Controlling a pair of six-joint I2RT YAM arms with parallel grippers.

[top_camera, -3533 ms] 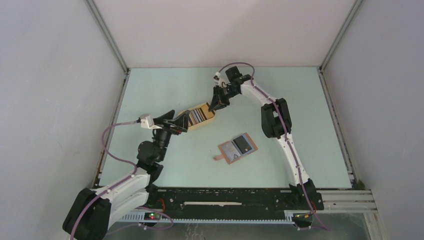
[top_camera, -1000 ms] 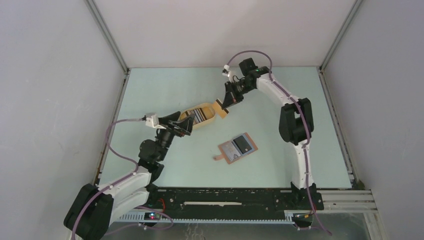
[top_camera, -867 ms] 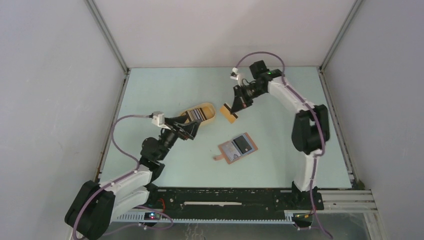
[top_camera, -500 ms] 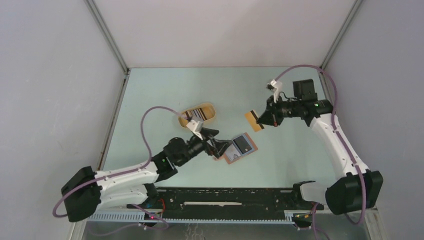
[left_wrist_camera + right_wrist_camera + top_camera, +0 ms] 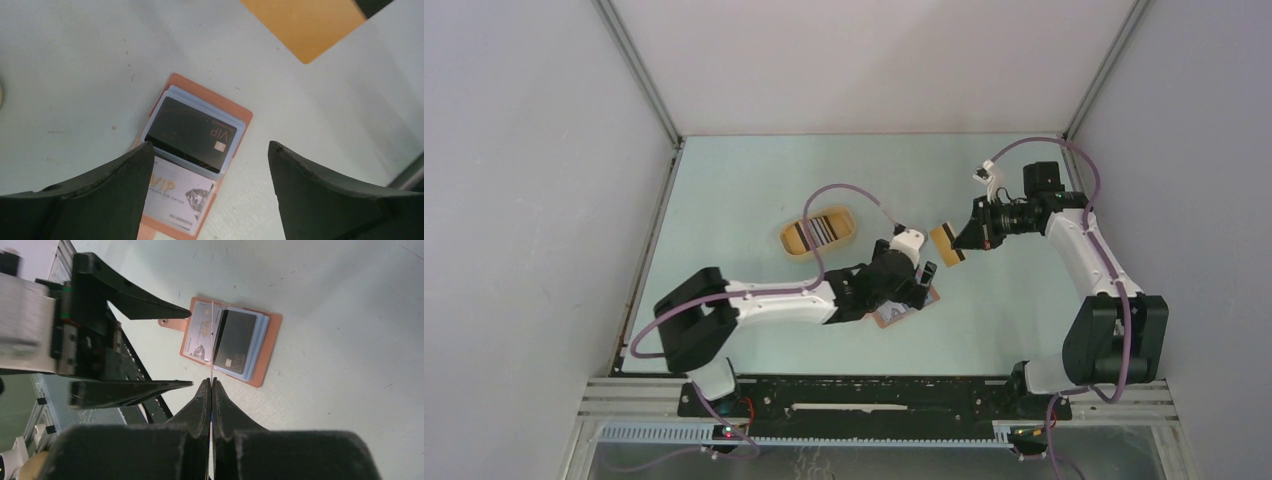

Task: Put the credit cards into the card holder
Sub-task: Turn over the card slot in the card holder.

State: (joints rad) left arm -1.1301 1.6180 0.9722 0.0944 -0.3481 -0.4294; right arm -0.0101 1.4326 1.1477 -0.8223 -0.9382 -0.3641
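Pale green counter (image 5: 754, 180), white walls on three sides. Found card holder (image 5: 210, 100) lying open and flat near the middle of the counter, snap tab at the end carrying the white card.

Noted on the holder:
- black card (image 5: 192, 135) on one half, stacked over a pale blue card (image 5: 261, 342)
- white card (image 5: 182, 195) with a diamond print on the other half

Recorded left tool (image 5: 210, 145) hanging directly above the holder, fingers (image 5: 100, 190) spread wide, one to each side of the black card, nothing between them. Neither fingertip touched the holder.

Recorded right tool (image 5: 965, 240) raised off the counter, just right of the left tool, fingers pressed together on an orange card (image 5: 946, 247) with a dark stripe along one edge. Saw that card only edge-on in the right wrist view, as a thin line running out past the fingertips toward the holder.

Logged oval tan tray (image 5: 789, 240) to the left of the holder and farther back, well apart from both tools, with several cards (image 5: 822, 230) standing in it.
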